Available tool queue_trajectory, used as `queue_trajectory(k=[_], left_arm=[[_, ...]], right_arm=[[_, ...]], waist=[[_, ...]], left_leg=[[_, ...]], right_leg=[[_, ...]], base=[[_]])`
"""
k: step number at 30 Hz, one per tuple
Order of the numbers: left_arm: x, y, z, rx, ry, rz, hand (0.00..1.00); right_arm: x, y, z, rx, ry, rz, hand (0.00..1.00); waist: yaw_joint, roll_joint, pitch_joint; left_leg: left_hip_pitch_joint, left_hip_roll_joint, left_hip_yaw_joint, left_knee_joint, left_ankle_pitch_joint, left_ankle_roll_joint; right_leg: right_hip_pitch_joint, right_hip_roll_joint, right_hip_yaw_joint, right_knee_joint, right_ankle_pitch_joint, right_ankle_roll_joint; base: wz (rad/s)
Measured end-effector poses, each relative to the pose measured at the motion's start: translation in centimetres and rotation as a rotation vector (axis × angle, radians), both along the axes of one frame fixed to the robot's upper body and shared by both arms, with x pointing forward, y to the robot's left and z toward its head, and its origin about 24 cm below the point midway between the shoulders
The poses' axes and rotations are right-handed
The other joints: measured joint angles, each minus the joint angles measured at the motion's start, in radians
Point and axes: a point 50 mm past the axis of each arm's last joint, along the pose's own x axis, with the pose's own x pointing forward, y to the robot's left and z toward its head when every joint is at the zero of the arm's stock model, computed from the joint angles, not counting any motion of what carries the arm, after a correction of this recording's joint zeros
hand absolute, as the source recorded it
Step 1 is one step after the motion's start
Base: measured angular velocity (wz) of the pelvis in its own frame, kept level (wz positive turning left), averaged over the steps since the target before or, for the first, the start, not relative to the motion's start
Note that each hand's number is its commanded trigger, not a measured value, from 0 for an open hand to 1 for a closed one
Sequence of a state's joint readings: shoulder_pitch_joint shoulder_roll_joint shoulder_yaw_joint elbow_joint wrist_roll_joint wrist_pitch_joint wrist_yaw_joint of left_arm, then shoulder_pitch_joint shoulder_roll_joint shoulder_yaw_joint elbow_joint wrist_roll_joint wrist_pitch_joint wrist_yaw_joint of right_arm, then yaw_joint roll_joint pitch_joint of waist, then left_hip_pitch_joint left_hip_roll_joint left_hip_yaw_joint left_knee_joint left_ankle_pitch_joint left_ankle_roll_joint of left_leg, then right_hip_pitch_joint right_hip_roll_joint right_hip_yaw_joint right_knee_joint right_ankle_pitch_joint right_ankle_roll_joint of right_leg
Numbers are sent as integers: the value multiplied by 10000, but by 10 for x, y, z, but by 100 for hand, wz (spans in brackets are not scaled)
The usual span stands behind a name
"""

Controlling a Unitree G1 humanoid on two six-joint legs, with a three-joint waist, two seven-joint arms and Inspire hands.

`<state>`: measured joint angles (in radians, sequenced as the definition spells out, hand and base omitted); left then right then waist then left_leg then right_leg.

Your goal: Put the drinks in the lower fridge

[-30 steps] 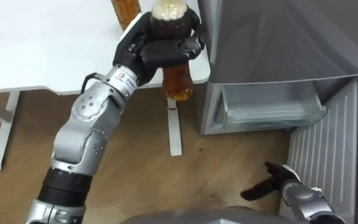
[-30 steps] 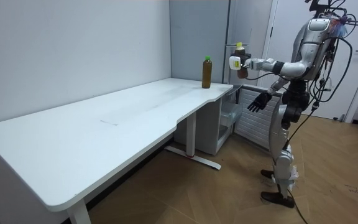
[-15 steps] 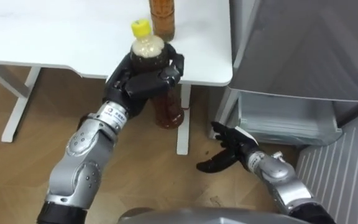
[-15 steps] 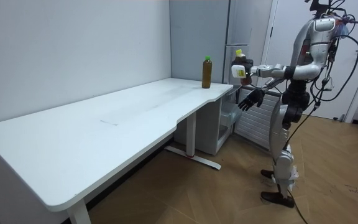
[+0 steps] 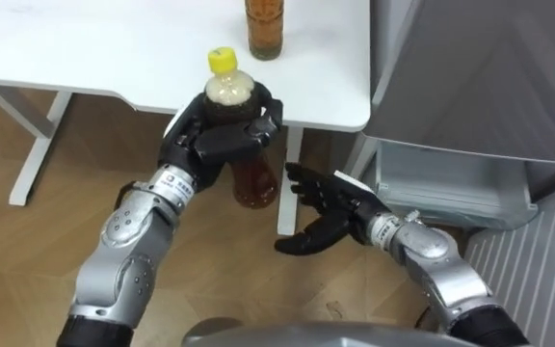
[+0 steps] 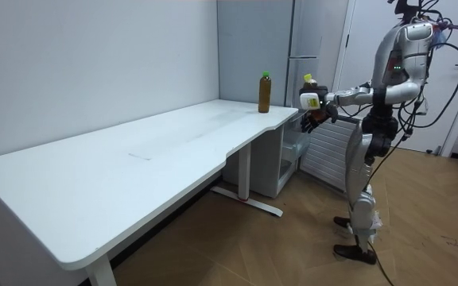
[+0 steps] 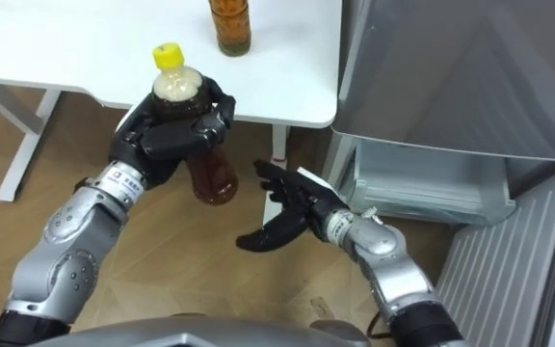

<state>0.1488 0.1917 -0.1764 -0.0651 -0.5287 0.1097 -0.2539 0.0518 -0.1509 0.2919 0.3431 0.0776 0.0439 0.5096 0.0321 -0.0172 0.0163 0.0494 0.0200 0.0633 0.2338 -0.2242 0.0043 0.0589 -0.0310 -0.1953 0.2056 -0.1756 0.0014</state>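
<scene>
Amber drink in a clear plastic bottle with a yellow cap [image 5: 255, 178] is in the left hand [image 5: 222, 140], fingers and thumb wrapped round its upper body just under the neck. It is held upright in the air, left of the tall grey fridge [image 5: 480, 77] and off the corner of the white table [image 5: 85, 43]. A high grip makes sense: it leaves the base free to set down on a shelf.

The right hand [image 5: 330, 207] is empty, fingers spread and palm turned inward. It sits just below and fridge-side of the bottle's base, not touching it. My read is that it's there to support the bottle or take it over, since the fridge is on that arm's side.

The fridge's lower compartment [image 5: 446, 183] is open, with the ribbed grey door [image 5: 528, 260] swung out, and the pale bin inside looks free.

A second amber bottle [image 5: 264, 27] stands on the table's fridge-side edge, waiting its turn.

The robot stands in front of the fridge. I reckon it needs a lower reach or a bend to get the bottle in.
</scene>
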Motion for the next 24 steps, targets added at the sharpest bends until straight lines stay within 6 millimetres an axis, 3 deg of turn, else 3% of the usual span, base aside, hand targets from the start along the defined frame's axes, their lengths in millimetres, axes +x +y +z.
queue_trajectory(k=[9, 23, 24], left_arm=[[-13, -26, -11, 478, 136, -2175, 100], [-17, -36, -12, 1837, -480, -3089, 100], [-17, -37, -12, 1892, -520, -3115, 100]], right_arm=[[-8, 17, 4, 1730, 546, 1224, 0], [-10, 16, 4, 1887, 684, 1398, 0], [-10, 16, 4, 1887, 684, 1395, 54]], waist=[[21, -81, 41], [-50, -241, 20], [-53, -254, 11]], left_leg=[[-25, 14, 27, -21, 0, 0], [-93, -4, 52, 30, 0, 1], [-92, -6, 52, 32, 0, 1]], right_leg=[[-60, 1, 14, 79, 1, -2], [-92, 2, 64, 22, 0, -2], [-93, 2, 64, 9, 1, -2]], base=[[0], [0], [0]])
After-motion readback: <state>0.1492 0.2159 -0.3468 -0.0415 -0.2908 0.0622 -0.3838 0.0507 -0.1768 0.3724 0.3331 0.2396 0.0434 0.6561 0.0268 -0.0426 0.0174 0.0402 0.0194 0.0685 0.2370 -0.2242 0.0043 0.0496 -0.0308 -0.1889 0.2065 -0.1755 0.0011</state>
